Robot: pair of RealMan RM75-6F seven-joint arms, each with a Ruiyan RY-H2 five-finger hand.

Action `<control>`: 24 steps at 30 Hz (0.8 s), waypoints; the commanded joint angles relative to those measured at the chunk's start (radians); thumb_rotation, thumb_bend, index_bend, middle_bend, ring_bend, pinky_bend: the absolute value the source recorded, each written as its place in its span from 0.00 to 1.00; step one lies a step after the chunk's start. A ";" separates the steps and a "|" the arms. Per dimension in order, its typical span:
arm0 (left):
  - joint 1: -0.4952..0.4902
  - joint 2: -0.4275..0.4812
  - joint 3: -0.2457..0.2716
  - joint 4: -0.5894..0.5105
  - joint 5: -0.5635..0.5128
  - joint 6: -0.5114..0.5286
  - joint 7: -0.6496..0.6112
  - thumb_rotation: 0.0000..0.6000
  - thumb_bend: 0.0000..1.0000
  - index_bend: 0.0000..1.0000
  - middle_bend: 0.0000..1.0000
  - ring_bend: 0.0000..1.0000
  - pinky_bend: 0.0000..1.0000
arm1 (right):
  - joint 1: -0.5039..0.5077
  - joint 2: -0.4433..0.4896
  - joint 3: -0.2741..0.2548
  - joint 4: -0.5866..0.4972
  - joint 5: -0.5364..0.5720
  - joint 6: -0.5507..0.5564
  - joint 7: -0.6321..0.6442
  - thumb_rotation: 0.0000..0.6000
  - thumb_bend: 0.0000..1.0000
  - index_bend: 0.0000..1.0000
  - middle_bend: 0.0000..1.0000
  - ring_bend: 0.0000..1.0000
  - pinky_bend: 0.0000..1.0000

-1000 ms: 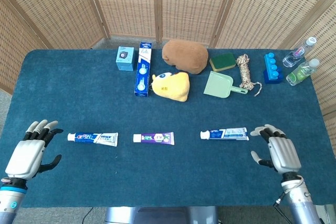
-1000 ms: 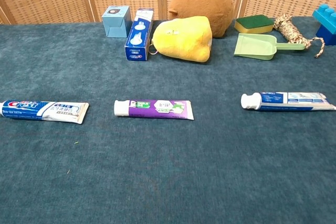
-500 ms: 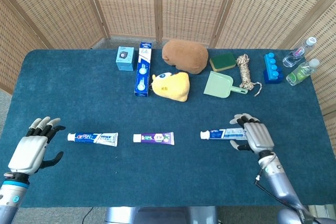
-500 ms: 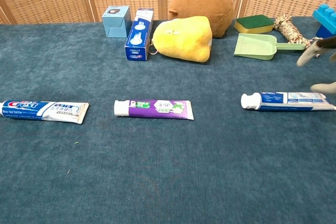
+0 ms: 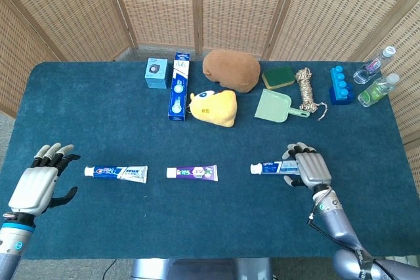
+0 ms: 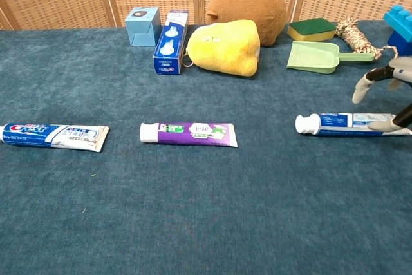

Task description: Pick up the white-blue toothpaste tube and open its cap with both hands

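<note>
Head view shows the right hand (image 5: 307, 167) poised over the flat tail end of the white-blue toothpaste tube (image 5: 275, 168), fingers spread and slightly curled, holding nothing yet. From the chest view its fingertips (image 6: 362, 85) hang above the tube while the thumb lies low beside the tube's near edge, seemingly touching it. The tube lies flat on the blue tablecloth (image 5: 216, 218), white cap (image 6: 307, 123) pointing toward the purple toothpaste tube (image 5: 191, 173), well apart from it.

To grasp well, the hand should probably settle so thumb and fingers close across the tube's width near the tail, leaving the cap end free for the other hand. Pressing too hard into the cloth could skid the tube sideways; a gentle pinch, then a lift, seems safer.

Far across the table, the left hand (image 5: 41, 185) hovers with fingers parted and empty, just beside the Crest toothpaste tube (image 5: 116, 173), which is not the target.
</note>
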State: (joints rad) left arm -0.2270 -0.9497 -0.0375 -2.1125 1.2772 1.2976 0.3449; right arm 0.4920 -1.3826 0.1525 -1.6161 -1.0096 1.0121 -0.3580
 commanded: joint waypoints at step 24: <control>0.011 0.013 0.010 -0.004 0.013 0.023 -0.017 1.00 0.29 0.21 0.12 0.04 0.00 | 0.052 -0.061 -0.031 0.134 0.047 -0.077 -0.003 0.98 0.28 0.34 0.20 0.12 0.21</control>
State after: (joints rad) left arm -0.2160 -0.9369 -0.0272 -2.1164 1.2902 1.3202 0.3285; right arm 0.5415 -1.4426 0.1208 -1.4841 -0.9650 0.9391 -0.3642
